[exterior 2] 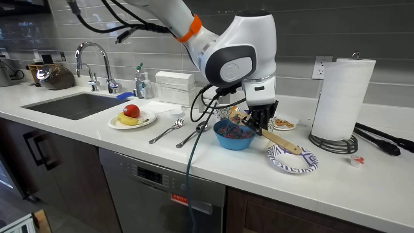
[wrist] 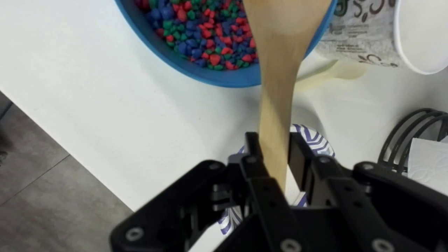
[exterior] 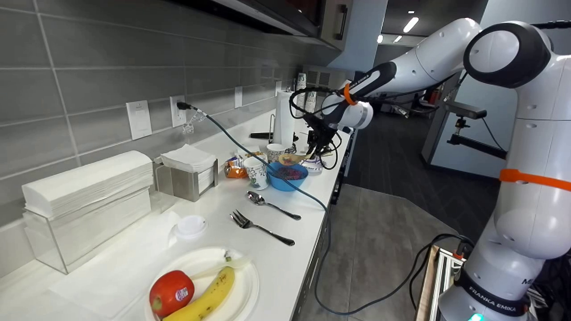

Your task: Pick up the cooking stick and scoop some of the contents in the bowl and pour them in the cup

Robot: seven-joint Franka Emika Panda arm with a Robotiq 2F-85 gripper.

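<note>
Wooden cooking stick (wrist: 276, 87) is clamped in the gripper (wrist: 274, 145), neck crossing above the blue bowl (exterior 2: 234, 144), handle out over the patterned paper bowl (exterior 2: 309, 162). A few red/green/blue pebbles (exterior 2: 236, 119) sit on its head in an exterior view, so I'd call pick and scoop done. Left: pour into one of the paper cups (exterior: 256, 174); can't tell which. Count: 1 stick, 1 blue bowl, 2 paper cups near it, 1 metal spoon (exterior: 256, 198), 1 fork (exterior: 255, 225), 1 patterned paper bowl.
</note>
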